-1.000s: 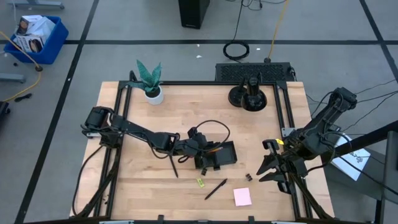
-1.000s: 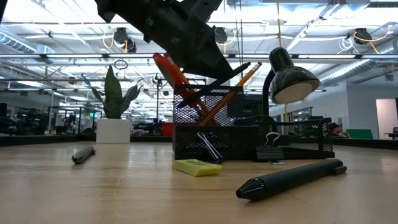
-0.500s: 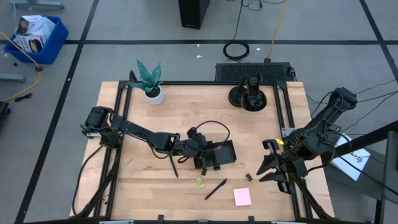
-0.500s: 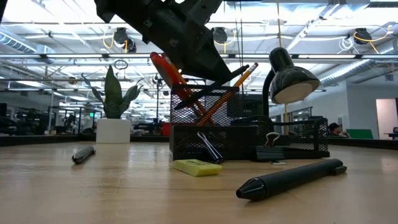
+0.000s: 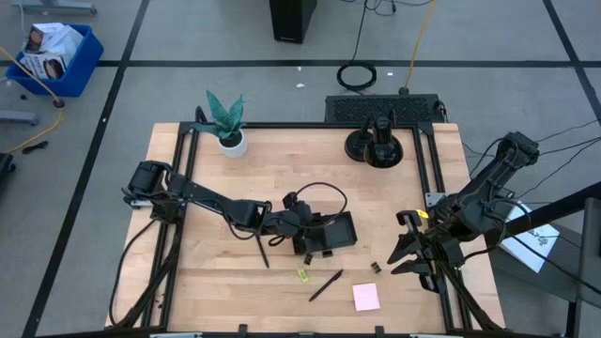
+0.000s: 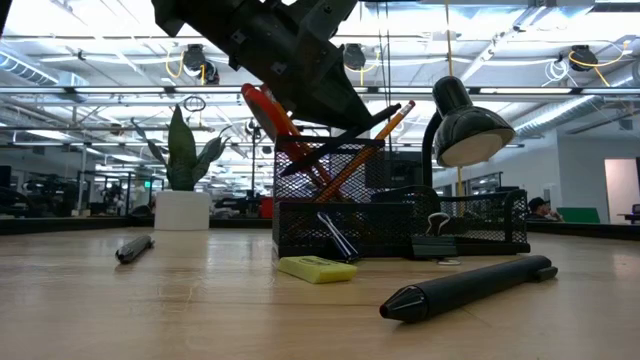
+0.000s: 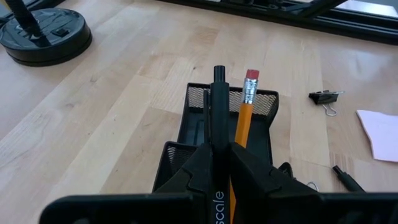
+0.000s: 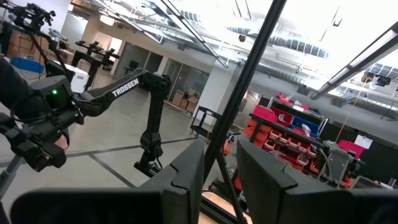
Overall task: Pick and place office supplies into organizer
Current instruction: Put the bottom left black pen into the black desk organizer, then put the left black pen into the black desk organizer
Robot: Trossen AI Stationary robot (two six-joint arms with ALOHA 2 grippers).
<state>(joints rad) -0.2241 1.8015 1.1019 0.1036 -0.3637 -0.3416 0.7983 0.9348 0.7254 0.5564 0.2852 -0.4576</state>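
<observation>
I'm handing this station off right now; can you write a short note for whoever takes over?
Left gripper: fingers shut on a black pen, held over the organizer at mid-table.
Right gripper: waiting at the table's right edge, holding nothing.
Done: red-handled scissors and a pencil stand in the organizer's cup.
Left on the table: another pen, the yellow-green piece, a black clip, the pink sticky-note pad, and a dark pen beside the left arm.
</observation>
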